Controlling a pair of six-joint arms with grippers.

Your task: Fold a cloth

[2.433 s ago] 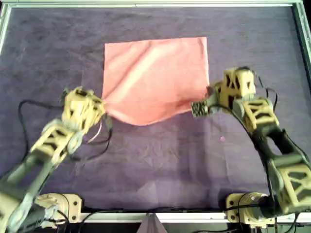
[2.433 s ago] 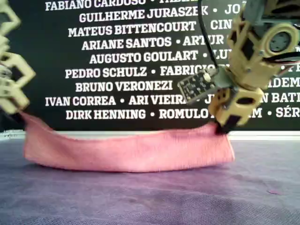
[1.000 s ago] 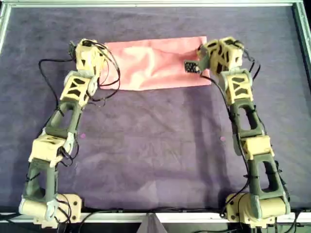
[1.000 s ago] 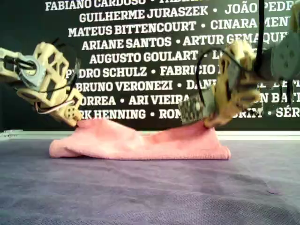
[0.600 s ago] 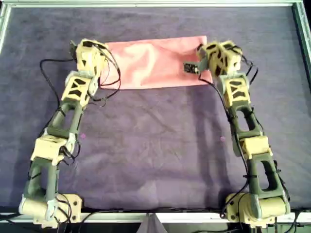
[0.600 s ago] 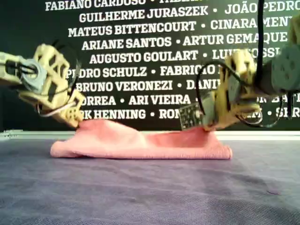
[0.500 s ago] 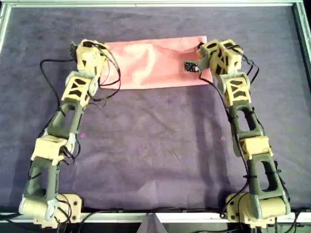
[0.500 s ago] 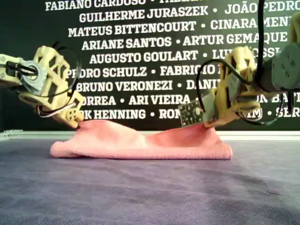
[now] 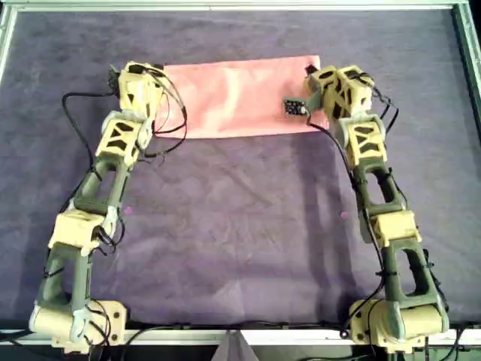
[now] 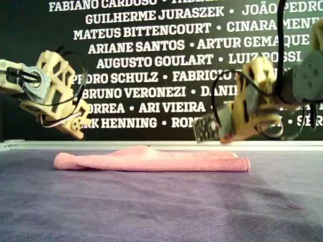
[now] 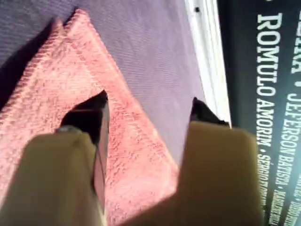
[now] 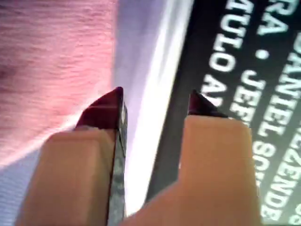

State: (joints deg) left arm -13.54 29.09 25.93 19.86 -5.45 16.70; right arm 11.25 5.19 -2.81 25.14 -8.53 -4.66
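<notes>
Cloth [image 9: 237, 96] lies flat, folded into a strip, toward the far side of the table [image 9: 248, 226] on its purple mat. My first gripper [image 11: 148, 113] hangs over a cloth corner w/ fingers apart, nothing between them. My second gripper [image 12: 155, 101] is just off a cloth edge, fingers also apart, empty.

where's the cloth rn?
The cloth lies folded flat on the purple mat, near its far edge in the overhead view, between the two open grippers.
</notes>
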